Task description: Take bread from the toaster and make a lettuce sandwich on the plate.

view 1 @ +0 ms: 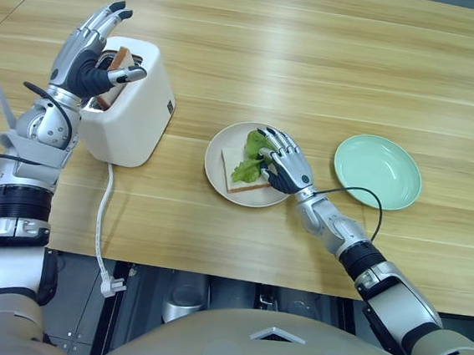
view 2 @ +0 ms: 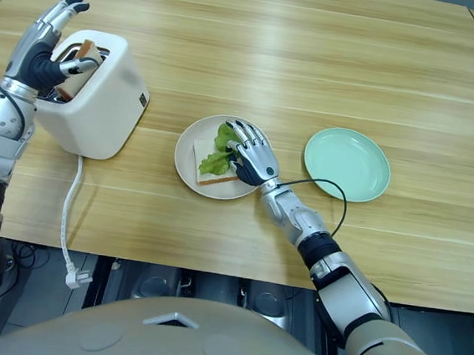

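Observation:
A white toaster [view 1: 133, 109] stands at the left of the table with a slice of bread [view 1: 119, 59] sticking up from its slot. My left hand [view 1: 91, 50] is at the toaster's top, open, its fingers spread on either side of the slice without closing on it. A beige plate [view 1: 218, 166] in the middle holds a slice of bread [view 1: 246, 187] with green lettuce [view 1: 252, 155] on top. My right hand [view 1: 283, 163] lies palm down over the plate's right side, fingers flat on the lettuce.
An empty light green plate [view 1: 378, 171] sits to the right of the beige one. The toaster's white cord [view 1: 102, 223] runs over the table's near edge, its plug hanging below. A black cable [view 1: 361, 196] loops from my right wrist.

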